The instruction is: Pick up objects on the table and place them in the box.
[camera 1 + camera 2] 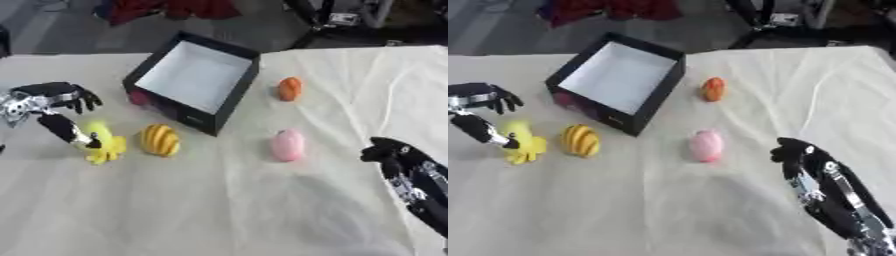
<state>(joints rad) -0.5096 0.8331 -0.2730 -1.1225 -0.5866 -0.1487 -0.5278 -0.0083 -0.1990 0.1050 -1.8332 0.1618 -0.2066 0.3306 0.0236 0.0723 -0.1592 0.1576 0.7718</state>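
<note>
- Cream cloth (262, 210) covered the table; dark floor and red fabric (166, 9) sat past the far edge.
- Black box (229, 102) with white interior looked empty: 0 placed as far as visible.
- 4 items were left on the cloth: yellow toy (107, 144), yellow striped object (161, 140), pink object (287, 145), orange object (290, 89).
- Left hand (54, 100) hung over the yellow toy, thumb touching it, fingers curled above, not closed on it.
- Right hand (805, 156) idled near the lower right; it was open and empty.
- Box wall stood between the left-side items and the opening; something red (137, 97) showed at its left corner.
</note>
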